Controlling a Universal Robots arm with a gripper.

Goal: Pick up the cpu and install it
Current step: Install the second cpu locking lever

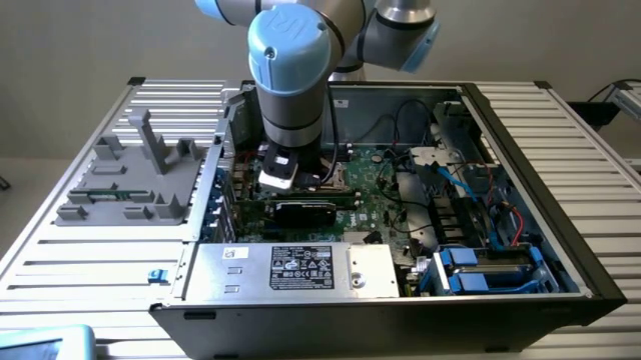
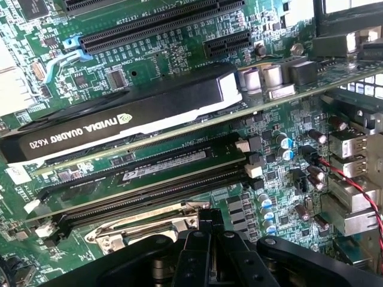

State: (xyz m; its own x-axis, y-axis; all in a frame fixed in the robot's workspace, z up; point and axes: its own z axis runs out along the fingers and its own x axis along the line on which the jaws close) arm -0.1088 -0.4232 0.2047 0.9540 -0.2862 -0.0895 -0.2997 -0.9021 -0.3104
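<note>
The tool [image 2: 210, 254] is seen pressed together, lowered just above the metal-framed socket [image 2: 149, 224], beside the graphics card [image 2: 119, 116].

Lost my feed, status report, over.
Gripper shut, low over motherboard beside socket frame. Cpu not made out. Graphics card close by.

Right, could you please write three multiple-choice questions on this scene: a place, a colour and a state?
1. Where is the gripper? A over the grey tray; B inside the computer case, over the motherboard; C above the power supply.
2. What colour is the NVIDIA Quadro K620 graphics card's shroud? A black; B red; C blue.
3. How do the gripper's jaws stand? A wide open; B shut; C half open.
1 B: circuitry lies beneath it. 2 A: black shroud. 3 B: the fingers meet.
</note>
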